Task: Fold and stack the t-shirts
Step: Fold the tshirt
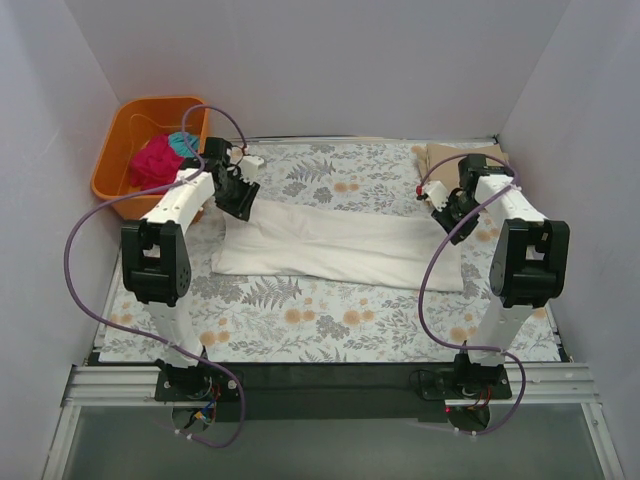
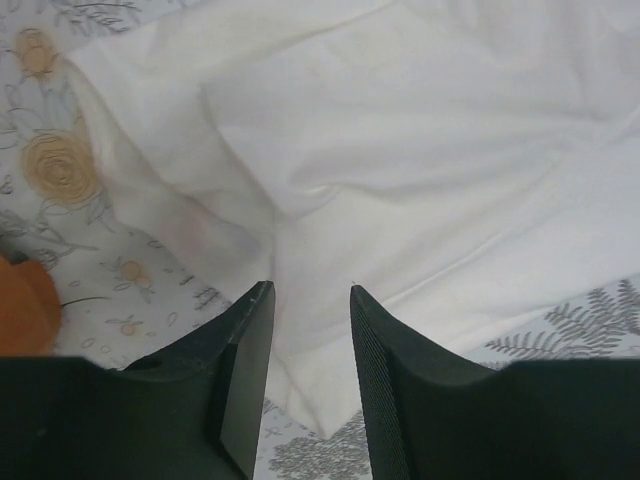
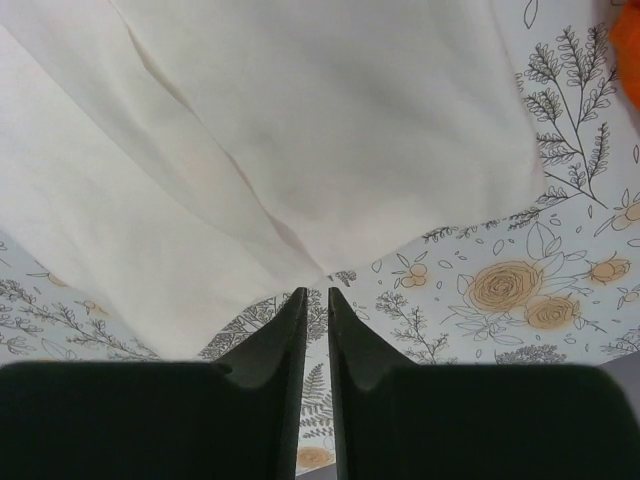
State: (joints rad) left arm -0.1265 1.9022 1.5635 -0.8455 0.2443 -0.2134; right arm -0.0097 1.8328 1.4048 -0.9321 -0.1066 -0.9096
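A large white t-shirt (image 1: 340, 245) lies folded into a long band across the middle of the table. My left gripper (image 1: 240, 200) hovers over its left end. In the left wrist view this gripper (image 2: 310, 292) stands open, with the white cloth (image 2: 400, 150) below it and nothing between its fingers. My right gripper (image 1: 452, 222) hangs at the band's right end. In the right wrist view that gripper (image 3: 315, 293) shows only a narrow slit, empty, just short of the shirt's edge (image 3: 300, 120). A tan shirt (image 1: 450, 155) lies folded at the back right. Magenta (image 1: 152, 160) and teal (image 1: 183, 142) shirts sit in the tub.
The orange tub (image 1: 110, 170) stands at the back left corner, close to the left arm. A floral covering (image 1: 330, 320) spreads over the table. White walls close in on three sides. The arm bases and a metal rail run along the near edge.
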